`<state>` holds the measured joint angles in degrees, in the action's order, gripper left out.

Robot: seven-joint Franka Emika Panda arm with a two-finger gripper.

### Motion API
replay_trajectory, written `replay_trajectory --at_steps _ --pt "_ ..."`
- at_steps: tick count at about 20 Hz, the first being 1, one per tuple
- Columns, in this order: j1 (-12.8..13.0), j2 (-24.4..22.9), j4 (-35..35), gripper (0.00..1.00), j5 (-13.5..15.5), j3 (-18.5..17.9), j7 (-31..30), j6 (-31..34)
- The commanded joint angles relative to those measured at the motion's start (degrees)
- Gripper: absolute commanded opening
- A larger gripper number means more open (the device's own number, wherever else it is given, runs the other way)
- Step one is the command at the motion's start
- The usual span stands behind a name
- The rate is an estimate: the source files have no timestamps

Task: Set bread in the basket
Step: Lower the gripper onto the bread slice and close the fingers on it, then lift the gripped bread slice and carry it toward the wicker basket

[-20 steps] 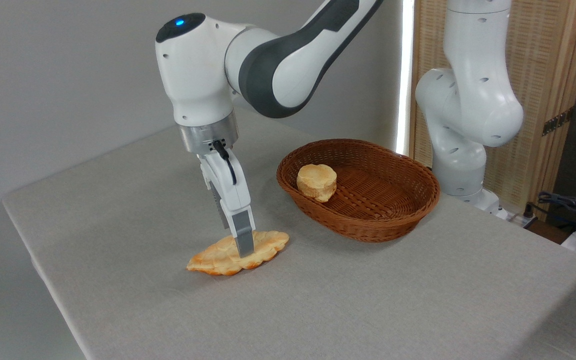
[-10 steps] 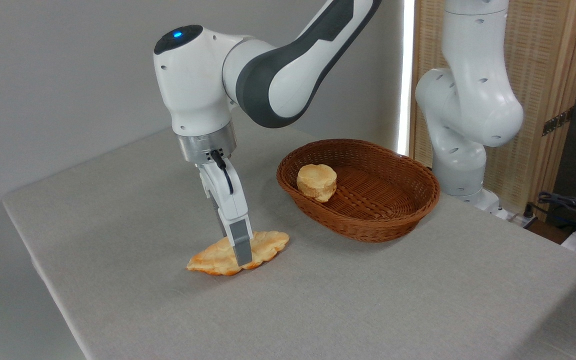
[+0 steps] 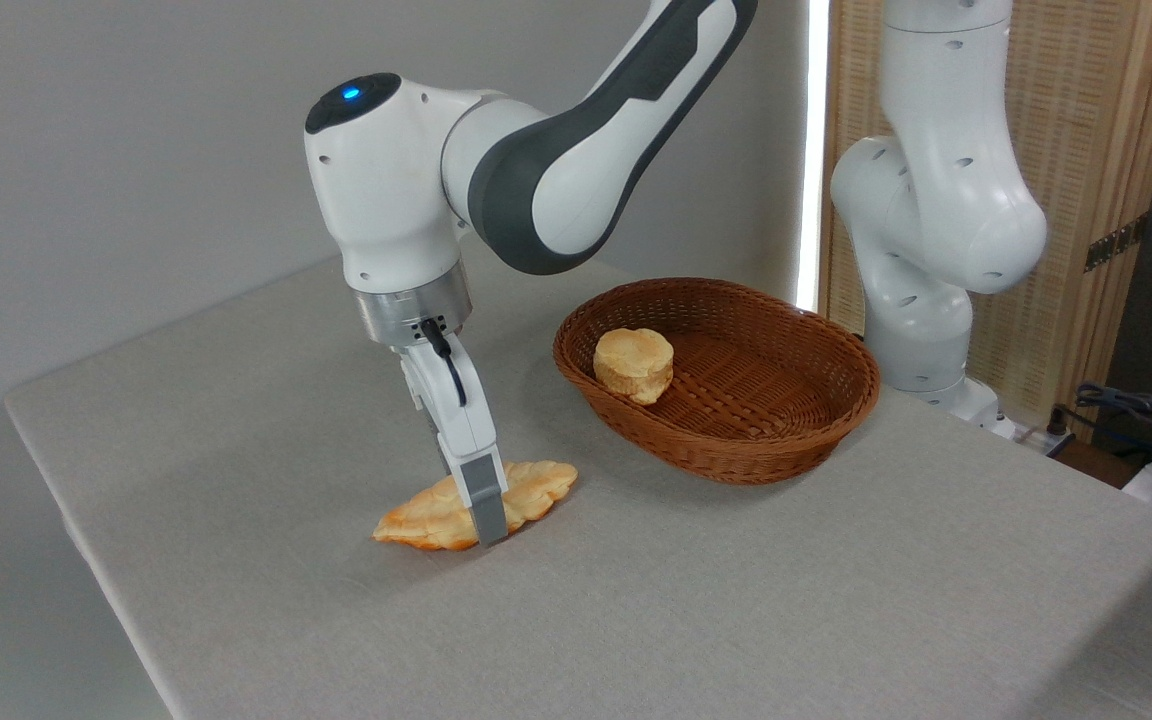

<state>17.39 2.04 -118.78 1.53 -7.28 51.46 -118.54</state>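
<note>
The bread (image 3: pixel 428 518), a flat golden leaf-shaped pastry with browner scalloped edges, lies on the grey table (image 3: pixel 736 600) left of the basket. My gripper (image 3: pixel 485 514) points down over its middle. The near grey finger (image 3: pixel 488 510) stands in front of the bread's near edge with its tip at table level. The far finger is hidden behind it, and the jaws appear spread across the bread's width. The bread looks flat and unsqueezed. The oval brown wicker basket (image 3: pixel 786 440) stands to the right, a hand's width from the bread.
A small thick round pale bun (image 3: pixel 634 364) sits inside the basket at its left end. The arm's white base column (image 3: pixel 921 230) rises behind the basket at the right. The table's left edge (image 3: pixel 66 500) runs well to the left of the bread. Cables lie at the far right (image 3: pixel 1136 410).
The gripper has sunk lower over the bread, its near fingertip going from the bread's top down to the table at its near edge. The bread and basket have not moved.
</note>
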Motion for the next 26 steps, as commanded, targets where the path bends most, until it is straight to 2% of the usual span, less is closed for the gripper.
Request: replay_trajectory --at_steps 1,2,4,16,18,22,26 --pt "0.28 -0.11 -0.13 0.72 -0.3 -0.54 0.83 -1.51" --pt "0.28 -0.19 -0.13 0.6 -0.03 -0.63 0.83 -1.51" --pt "0.28 -0.28 -0.05 0.54 0.23 -0.63 0.75 -1.51" --pt "0.28 -0.72 0.13 0.56 0.32 -0.63 0.22 -1.16" --pt "0.28 -3.08 0.22 0.6 1.54 -0.63 -4.06 -0.64" --pt "0.54 -7.57 0.48 0.6 1.64 -0.54 -10.84 1.55" --pt "0.71 -12.4 0.31 0.6 1.55 -0.37 -14.72 6.73"
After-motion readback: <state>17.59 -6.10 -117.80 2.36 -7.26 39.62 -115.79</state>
